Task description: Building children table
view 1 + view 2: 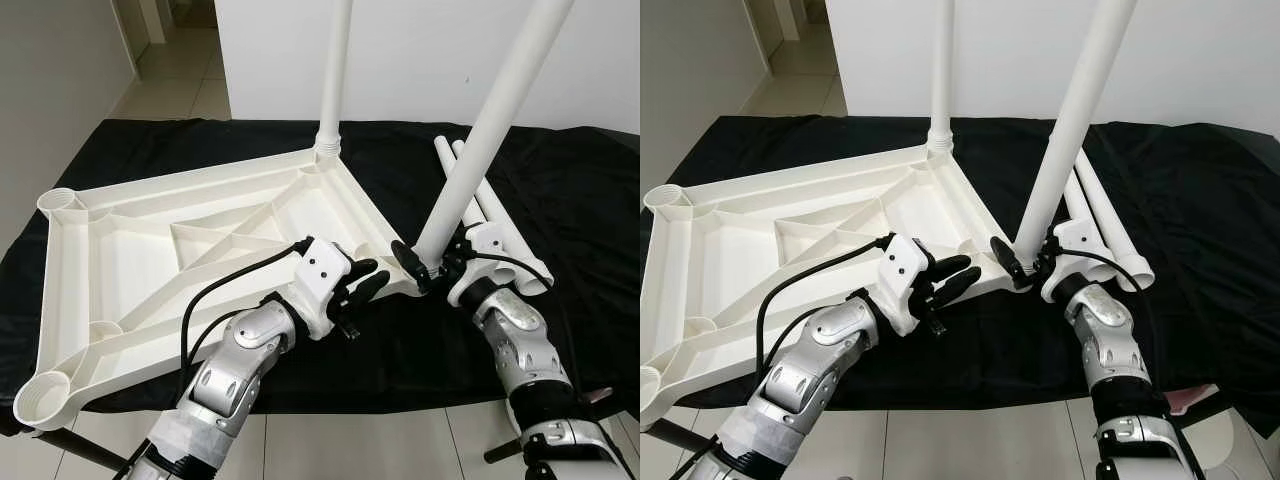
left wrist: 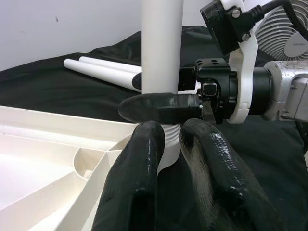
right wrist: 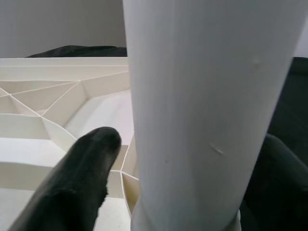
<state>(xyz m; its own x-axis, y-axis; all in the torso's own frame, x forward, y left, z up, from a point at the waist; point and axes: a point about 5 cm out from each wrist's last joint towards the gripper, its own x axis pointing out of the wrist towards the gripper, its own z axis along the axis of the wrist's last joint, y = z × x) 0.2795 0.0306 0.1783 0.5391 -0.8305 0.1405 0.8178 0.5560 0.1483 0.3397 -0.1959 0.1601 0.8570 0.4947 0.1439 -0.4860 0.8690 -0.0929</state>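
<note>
Surface: black cloth [image 1: 560, 190] over a low table, pale wall behind, tiled floor in front.
Tabletop: white plastic table top [image 1: 150, 250] lies upside down on the cloth, ribs up, with round leg sockets at its corners. It looks stiff but light, so it may slide on the cloth when pushed.
Fitted leg: one white leg [image 1: 335, 80] stands upright in the far corner socket.
Left gripper: left gripper [image 1: 358, 285] rests at the near right corner of the tabletop, fingers [image 2: 139, 163] close together and just short of the base of the leg being fitted; I cannot tell whether they pinch anything.
Leg being fitted: second leg [image 1: 490, 120] leans to the right, its threaded foot at the near right socket. It seems a smooth, hollow, slippery tube; best held low, near the thread, where turning force is greatest.
Right gripper: right gripper [image 1: 430, 268] is open around that leg just above its foot.
Spare legs: two more legs [image 1: 500, 225] lie on the cloth just beyond the right gripper.
</note>
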